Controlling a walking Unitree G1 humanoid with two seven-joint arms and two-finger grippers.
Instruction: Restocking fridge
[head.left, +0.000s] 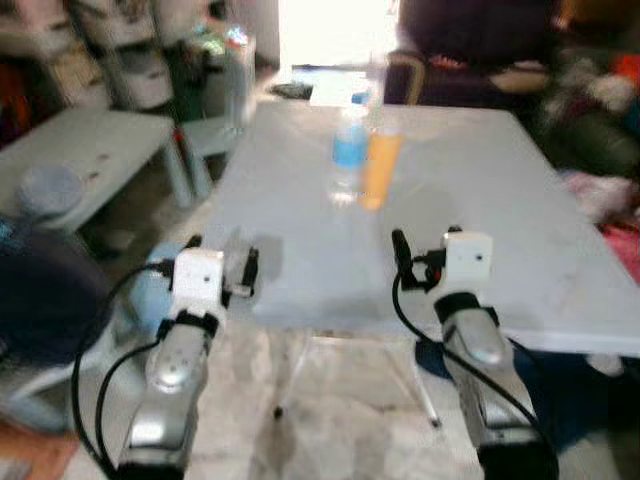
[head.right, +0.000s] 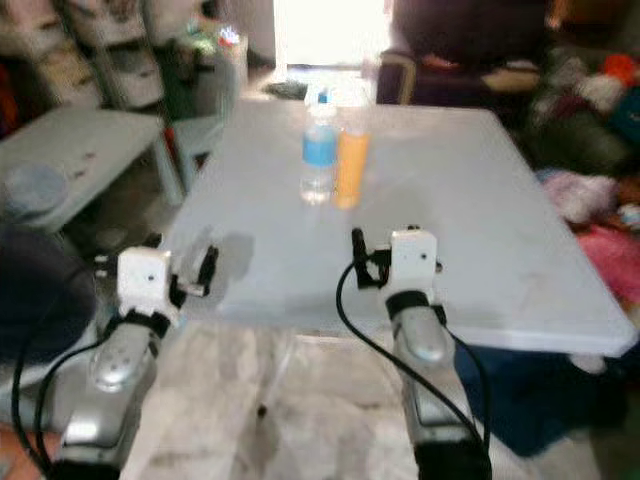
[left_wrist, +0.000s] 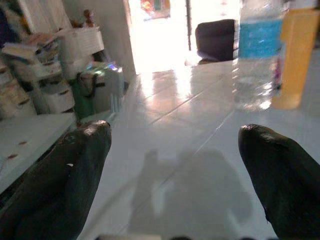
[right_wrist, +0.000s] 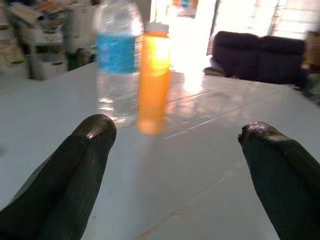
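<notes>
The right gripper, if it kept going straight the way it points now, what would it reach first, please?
Probably the orange bottle, which stands upright on the white table just left of the line between the open right gripper's fingers, with the water bottle beside it. Depth is hard to judge.

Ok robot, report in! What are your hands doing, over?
Left gripper open, right gripper open, both at table edge. Water bottle and orange bottle upright, untouched. Path clear, over.

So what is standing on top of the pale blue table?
On the pale blue table stand a clear water bottle with a blue label and an orange bottle, side by side. Its far edge is blurred.
</notes>
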